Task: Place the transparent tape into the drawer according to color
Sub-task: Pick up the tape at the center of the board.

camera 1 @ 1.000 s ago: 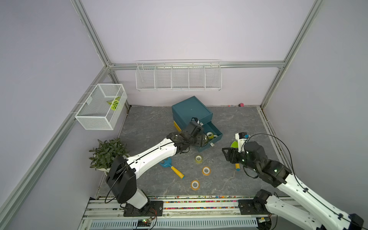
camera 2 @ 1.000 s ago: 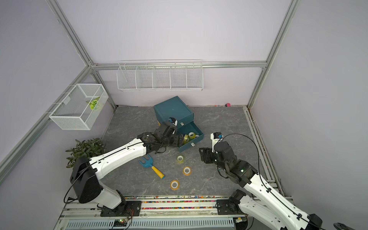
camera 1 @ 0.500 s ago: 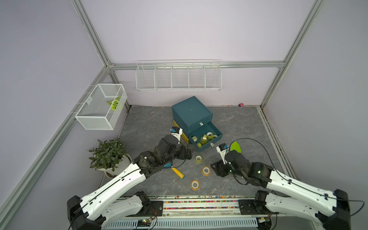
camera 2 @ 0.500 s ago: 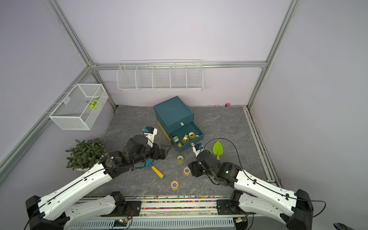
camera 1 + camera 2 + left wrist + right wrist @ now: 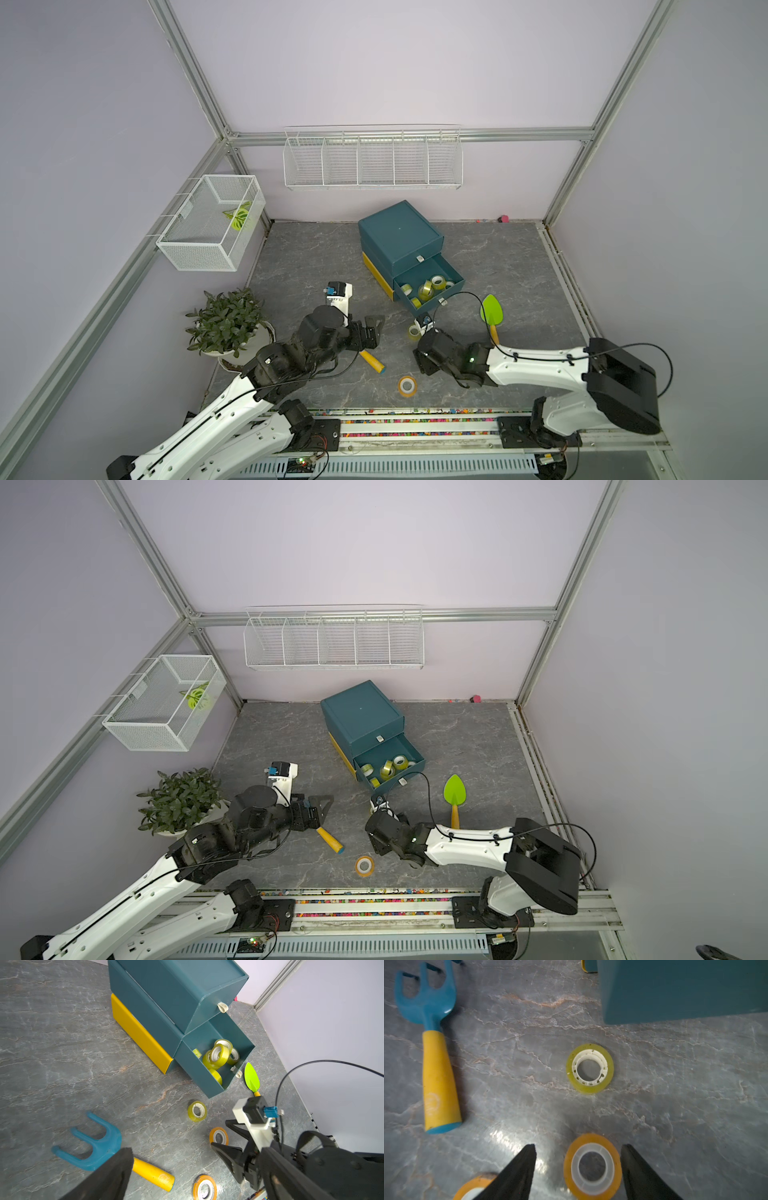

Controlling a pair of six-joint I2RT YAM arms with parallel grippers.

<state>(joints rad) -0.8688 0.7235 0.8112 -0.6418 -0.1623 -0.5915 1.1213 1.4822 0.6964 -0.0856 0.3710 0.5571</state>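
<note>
With the jaws set wide on either side of it, my right end effector (image 5: 578,1147) straddles an orange roll (image 5: 592,1165) lying flat on the bench (image 5: 508,1084). One finger is about at its rim and there's a gap on the other side, so it's not clamped and nothing is held. My wrist hides that roll in both top views. A yellow-green roll (image 5: 589,1069) lies flat just beyond it, short of the open drawer (image 5: 195,1070). A second orange roll (image 5: 407,385) sits nearer the front rail. That leaves three rolls loose on the bench. Done so far: the open drawer holds a pile of yellow-green rolls (image 5: 219,1054), five or six, and I can't count exactly. No orange is visible in there. The upper drawer (image 5: 415,259) is shut, so I'd guess orange needs a different drawer opened first; the yellow band at the base (image 5: 141,1034) may be one, can't tell. I'd call it roughly two-thirds through. My left end effector (image 5: 374,330) hangs spread and empty above the blue rake (image 5: 439,1076). The green trowel (image 5: 491,309) lies beside the open drawer, not part of the job. Writing: none legible. There's a faint round mark on the rake's yellow handle, unreadable, and no print on the tape cores.
</note>
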